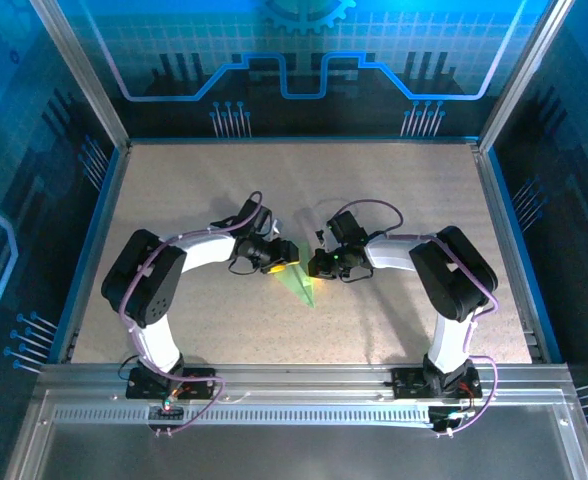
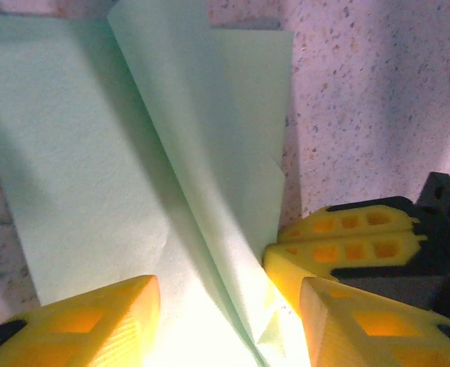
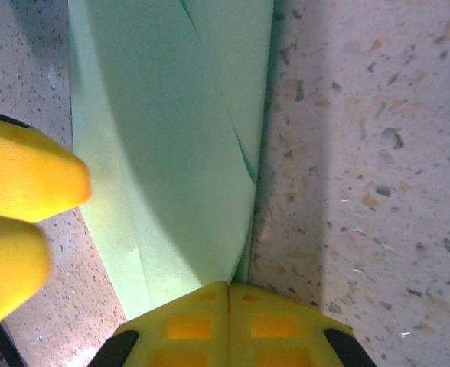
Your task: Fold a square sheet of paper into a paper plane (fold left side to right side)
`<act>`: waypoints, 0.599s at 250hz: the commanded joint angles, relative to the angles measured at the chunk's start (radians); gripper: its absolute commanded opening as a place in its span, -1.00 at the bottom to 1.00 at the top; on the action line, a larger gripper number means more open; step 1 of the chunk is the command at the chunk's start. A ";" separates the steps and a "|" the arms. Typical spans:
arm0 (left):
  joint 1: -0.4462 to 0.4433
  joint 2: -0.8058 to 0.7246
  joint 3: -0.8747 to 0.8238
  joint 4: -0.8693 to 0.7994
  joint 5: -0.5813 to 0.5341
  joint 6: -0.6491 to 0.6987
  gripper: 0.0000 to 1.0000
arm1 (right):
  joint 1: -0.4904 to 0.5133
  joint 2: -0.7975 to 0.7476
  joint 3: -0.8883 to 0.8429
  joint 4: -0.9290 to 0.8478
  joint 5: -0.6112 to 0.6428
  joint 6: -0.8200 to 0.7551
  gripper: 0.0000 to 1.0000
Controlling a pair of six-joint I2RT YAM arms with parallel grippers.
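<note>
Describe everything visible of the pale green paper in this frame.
Thin, plain pale green sheet of paper, part-folded into a narrow pointed shape of overlapping layers, one long crease standing raised. It lies near the middle of the speckled tabletop. The yellow left fingers straddle it, apart; the shut yellow right fingers touch one edge.

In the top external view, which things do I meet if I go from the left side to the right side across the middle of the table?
Left arm → left fingers → green paper → right fingers → right arm.
</note>
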State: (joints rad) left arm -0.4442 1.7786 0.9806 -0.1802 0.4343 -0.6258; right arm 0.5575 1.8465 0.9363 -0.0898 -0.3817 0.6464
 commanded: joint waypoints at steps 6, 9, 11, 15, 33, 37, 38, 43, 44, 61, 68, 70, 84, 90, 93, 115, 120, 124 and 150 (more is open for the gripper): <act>0.019 -0.068 0.016 -0.056 -0.021 0.040 0.00 | 0.019 0.056 -0.028 -0.117 0.093 -0.008 -1.00; 0.020 -0.069 0.016 -0.054 -0.016 0.040 -0.02 | 0.019 0.056 -0.029 -0.117 0.093 -0.007 -1.00; 0.021 -0.070 0.016 -0.052 -0.012 0.040 -0.03 | 0.019 0.056 -0.028 -0.117 0.093 -0.008 -1.00; 0.019 -0.071 0.017 -0.049 -0.005 0.041 -0.07 | 0.019 0.054 -0.028 -0.117 0.094 -0.008 -1.00; 0.017 -0.064 0.021 -0.015 0.050 0.036 -0.30 | 0.019 0.055 -0.028 -0.122 0.099 -0.008 -1.00; 0.015 -0.061 0.021 -0.006 0.063 0.034 -0.35 | 0.019 0.054 -0.027 -0.123 0.098 -0.009 -1.00; 0.015 -0.060 0.021 -0.005 0.067 0.034 -0.36 | 0.019 0.054 -0.027 -0.123 0.097 -0.009 -1.00; 0.012 -0.052 0.023 0.003 0.078 0.032 -0.41 | 0.018 0.054 -0.027 -0.124 0.098 -0.009 -1.00; 0.010 -0.051 0.024 0.004 0.080 0.031 -0.42 | 0.018 0.054 -0.027 -0.125 0.098 -0.010 -1.00; -0.003 -0.026 0.041 0.015 0.114 0.032 -0.56 | 0.019 0.054 -0.025 -0.129 0.099 -0.011 -1.00; -0.010 -0.012 0.048 0.018 0.122 0.032 -0.61 | 0.019 0.053 -0.025 -0.130 0.099 -0.011 -1.00; -0.011 -0.009 0.049 0.018 0.123 0.032 -0.62 | 0.019 0.053 -0.024 -0.130 0.099 -0.011 -1.00; -0.022 0.016 0.062 0.026 0.137 0.027 -0.68 | 0.019 0.051 -0.023 -0.134 0.101 -0.011 -1.00; -0.027 0.026 0.066 0.031 0.141 0.025 -0.71 | 0.019 0.051 -0.025 -0.134 0.100 -0.012 -1.00; -0.028 0.030 0.069 0.031 0.142 0.025 -0.72 | 0.018 0.051 -0.025 -0.135 0.102 -0.012 -1.00; -0.038 0.058 0.085 0.034 0.140 0.021 -0.74 | 0.020 0.048 -0.027 -0.136 0.104 -0.013 -1.00; -0.041 0.064 0.090 0.032 0.139 0.023 -0.74 | 0.019 0.048 -0.027 -0.138 0.105 -0.013 -1.00; -0.041 0.067 0.092 0.029 0.134 0.022 -0.74 | 0.019 0.048 -0.028 -0.137 0.106 -0.013 -1.00; -0.042 0.089 0.104 -0.002 0.099 0.031 -0.75 | 0.022 0.048 -0.028 -0.141 0.108 -0.014 -1.00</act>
State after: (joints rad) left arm -0.4831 1.8397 1.0492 -0.1528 0.5369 -0.6029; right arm 0.5587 1.8462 0.9379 -0.0967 -0.3767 0.6460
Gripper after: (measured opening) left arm 0.127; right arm 0.061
